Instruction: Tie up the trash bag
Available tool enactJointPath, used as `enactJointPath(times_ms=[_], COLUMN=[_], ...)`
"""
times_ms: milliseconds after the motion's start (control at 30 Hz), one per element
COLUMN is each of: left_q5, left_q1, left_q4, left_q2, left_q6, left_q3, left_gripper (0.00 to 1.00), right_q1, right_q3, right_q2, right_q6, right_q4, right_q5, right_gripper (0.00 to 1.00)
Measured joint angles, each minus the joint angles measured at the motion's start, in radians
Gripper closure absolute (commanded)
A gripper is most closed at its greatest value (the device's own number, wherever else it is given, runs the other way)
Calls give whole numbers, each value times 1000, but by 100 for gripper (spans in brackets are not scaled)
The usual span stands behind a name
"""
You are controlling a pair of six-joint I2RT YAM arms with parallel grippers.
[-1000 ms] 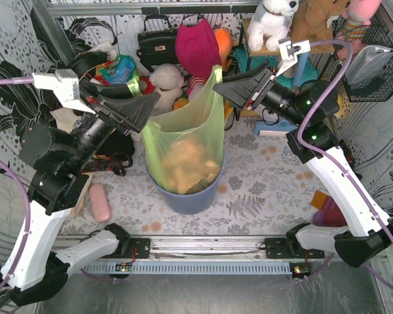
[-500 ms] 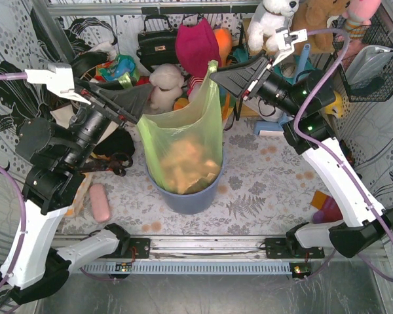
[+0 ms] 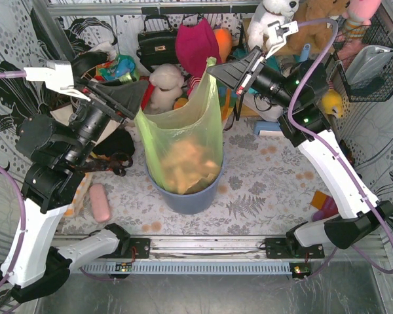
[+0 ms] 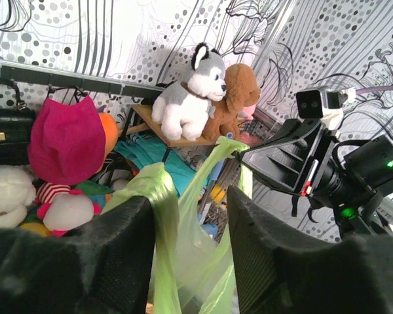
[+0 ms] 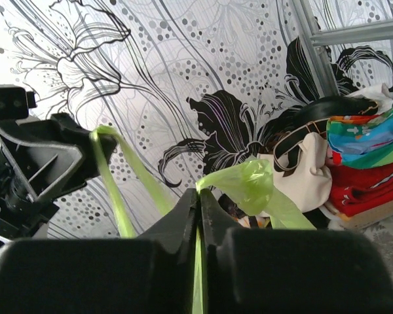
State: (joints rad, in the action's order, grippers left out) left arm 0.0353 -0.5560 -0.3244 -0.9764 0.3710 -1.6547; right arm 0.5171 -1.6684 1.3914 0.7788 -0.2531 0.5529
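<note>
The trash bag (image 3: 183,140) stands in a round blue bin (image 3: 183,196) in the middle of the surface (image 3: 262,190). The bag is thin and green, and crumpled tan paper shows through it low down. Its top is pulled up tall, well above the rim of the bin, and stretched out between the two arms.

The right claw (image 3: 214,70) is up high at the back, on the bag's right loop. In the right wrist view its two fingers (image 5: 177,222) are pressed together. A strip of green plastic is pinched tight between them, and a puff of green sticks out just past the tips.

The left claw (image 3: 141,97) is at the bag's top left corner. In the left wrist view its fingers (image 4: 118,242) are spread, with a gap between them. The other green loop hangs over the top of one finger and runs down through the gap. The claw does not squeeze it; the loop is just hooked there.

The two claws face each other across the bag's mouth, near but apart.

At the back there is a heap of things, with a black handbag (image 3: 157,42) and a white soft toy (image 3: 165,82). A grey and white toy dog (image 4: 187,88) sits just beside a brown teddy (image 4: 239,91). A pink thing (image 3: 99,203) lies flat on the surface near the left arm.
</note>
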Motion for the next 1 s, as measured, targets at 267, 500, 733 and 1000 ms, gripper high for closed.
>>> enactJointPath(times_ms=[267,500,733,1000], left_q5=[-46,-193,-217,-149], left_q1=[0,0,0,0], left_q4=[20,153,248,235], left_q2=[-27,-41,38,160], left_q6=[-31,-110,-159,-115], left_q3=[-20,0,107,203], left_gripper=[92,90,46,30], right_q1=[0,1,1,1], right_q3=[-56,-96,64,183], right_q2=[13,-19,-149,-192], right_q6=[-8,-43,-61,-63], right_q4=[21,21,-36,-39], right_q5=[0,-2,-16,-16], right_gripper=[100,100,100,100])
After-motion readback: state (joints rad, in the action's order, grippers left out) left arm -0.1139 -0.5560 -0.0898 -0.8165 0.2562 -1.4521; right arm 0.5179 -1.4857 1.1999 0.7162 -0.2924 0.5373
